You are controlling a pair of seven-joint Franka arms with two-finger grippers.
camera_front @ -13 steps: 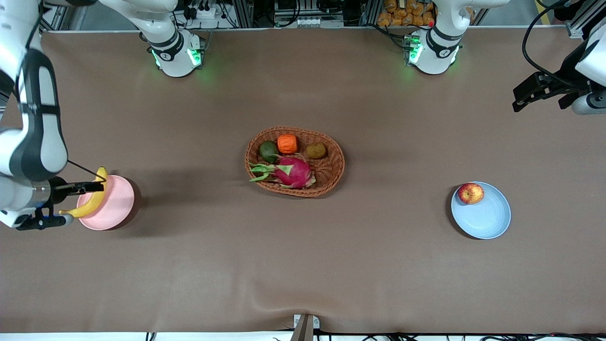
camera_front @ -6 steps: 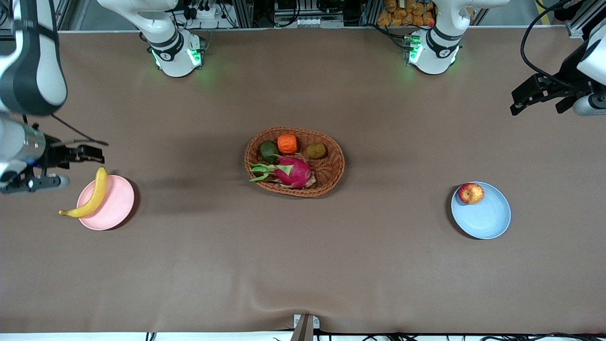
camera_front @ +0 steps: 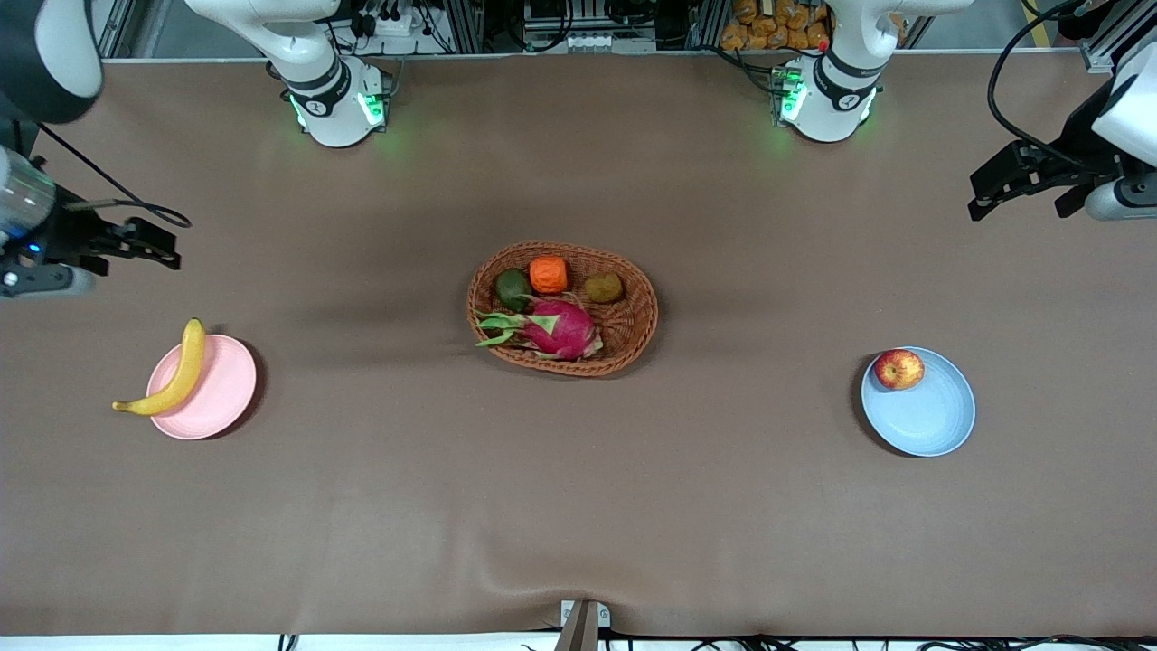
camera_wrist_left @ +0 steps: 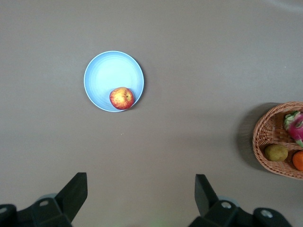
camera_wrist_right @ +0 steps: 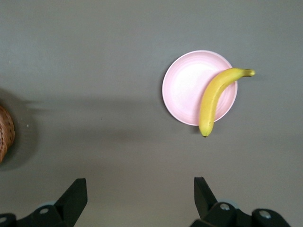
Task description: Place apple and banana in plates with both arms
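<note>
The banana [camera_front: 170, 377] lay across the pale pink plate [camera_front: 217, 398], long and curved, smooth yellow with darker tips, both ends overhanging the rim. That plate, round, shallow and matte, sat near the table edge at the right arm's end. The apple [camera_front: 898, 369], small, round, red with yellowish patches, rested inside the light blue plate [camera_front: 931, 423] against its rim, on the side toward the robots' bases. The blue plate, the same shape and finish, sat toward the left arm's end.

The right gripper [camera_front: 155, 250] hung empty above the bare brown table [camera_front: 578, 506] at the right arm's end, its black fingers [camera_wrist_right: 73, 198] spread wide and touching nothing. The left gripper [camera_front: 994, 185] hung empty over the table near the corner at the left arm's end, close to the bases' edge, fingers [camera_wrist_left: 73, 196] likewise spread wide.

At the table's middle stood an oval brown wicker basket [camera_front: 633, 333], woven and ribbed, holding a pink dragon fruit [camera_front: 556, 329], an orange ribbed fruit [camera_front: 548, 274], a dark green fruit [camera_front: 512, 288] and a brownish one [camera_front: 603, 287]. It stood well apart from both plates, and nothing lay between it and either one.
</note>
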